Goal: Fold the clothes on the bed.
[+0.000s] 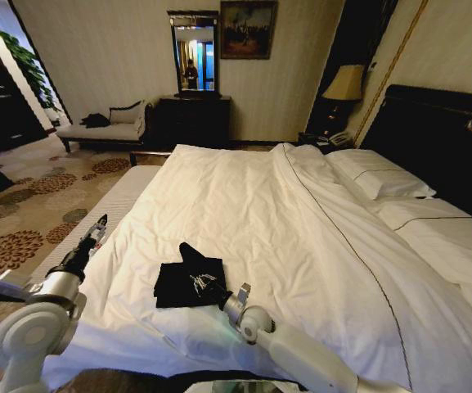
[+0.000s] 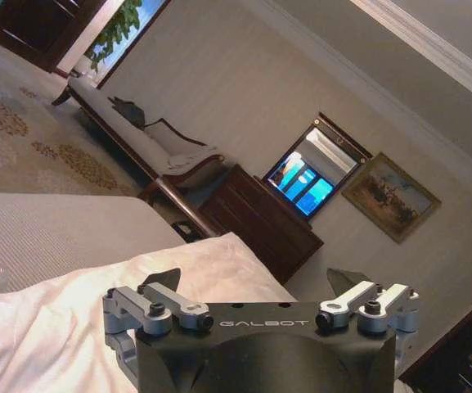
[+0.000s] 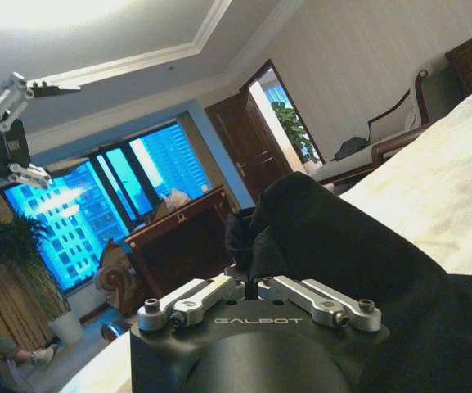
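- Hotel room, white bed (image 1: pixel 301 213); black T-shirt (image 1: pixel 188 281) lies near its foot edge.
- Right tool (image 1: pixel 237 295) nearest, pinching the shirt's corner.
- Left tool (image 1: pixel 98 229) wide, well apart.

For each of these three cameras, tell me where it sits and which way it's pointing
Head view: on the robot's head, looking forward and down over the bed; shows the black T-shirt, the raised left claw and the right claw at the shirt.
Left wrist view: on the left wrist, facing across the duvet toward the dresser; its own claw is open.
Right wrist view: on the right wrist, facing the windows; its linkage closed on the T-shirt.
Shared: both wrist views show the chaise longue.
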Motion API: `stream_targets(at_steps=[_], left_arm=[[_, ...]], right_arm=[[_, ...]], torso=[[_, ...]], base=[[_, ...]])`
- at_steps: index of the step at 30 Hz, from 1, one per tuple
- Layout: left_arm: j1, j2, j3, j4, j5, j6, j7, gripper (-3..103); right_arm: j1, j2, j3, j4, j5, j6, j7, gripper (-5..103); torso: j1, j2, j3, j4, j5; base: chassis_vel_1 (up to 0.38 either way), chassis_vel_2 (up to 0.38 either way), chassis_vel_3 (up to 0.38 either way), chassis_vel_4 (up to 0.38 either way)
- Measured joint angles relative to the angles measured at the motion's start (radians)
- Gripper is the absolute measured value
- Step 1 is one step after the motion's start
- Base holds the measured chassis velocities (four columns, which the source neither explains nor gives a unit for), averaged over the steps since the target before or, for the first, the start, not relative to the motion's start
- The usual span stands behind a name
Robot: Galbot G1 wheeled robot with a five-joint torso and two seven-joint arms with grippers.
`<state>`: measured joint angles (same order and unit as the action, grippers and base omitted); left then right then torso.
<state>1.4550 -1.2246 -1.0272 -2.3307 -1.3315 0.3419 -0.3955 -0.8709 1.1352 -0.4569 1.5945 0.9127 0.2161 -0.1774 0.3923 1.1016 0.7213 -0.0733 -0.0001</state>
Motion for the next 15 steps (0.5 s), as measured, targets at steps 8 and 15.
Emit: stream_targets(at_steps=[8,15], left_arm=[[-0.007,-0.011,0.016,0.003,0.003,0.000,0.000,100],[-0.006,-0.011,0.018,0.002,0.006,0.000,0.000,100]], right_arm=[[0.005,0.021,-0.014,-0.024,-0.021,0.003,-0.004,2],[0.012,0.053,-0.034,-0.056,-0.055,0.007,-0.011,2]], torso=[[0.000,0.000,0.000,-0.0001,0.0001],[0.000,0.000,0.000,0.0000,0.0001]], base=[[0.000,0.000,0.000,0.000],[0.000,0.000,0.000,0.000]])
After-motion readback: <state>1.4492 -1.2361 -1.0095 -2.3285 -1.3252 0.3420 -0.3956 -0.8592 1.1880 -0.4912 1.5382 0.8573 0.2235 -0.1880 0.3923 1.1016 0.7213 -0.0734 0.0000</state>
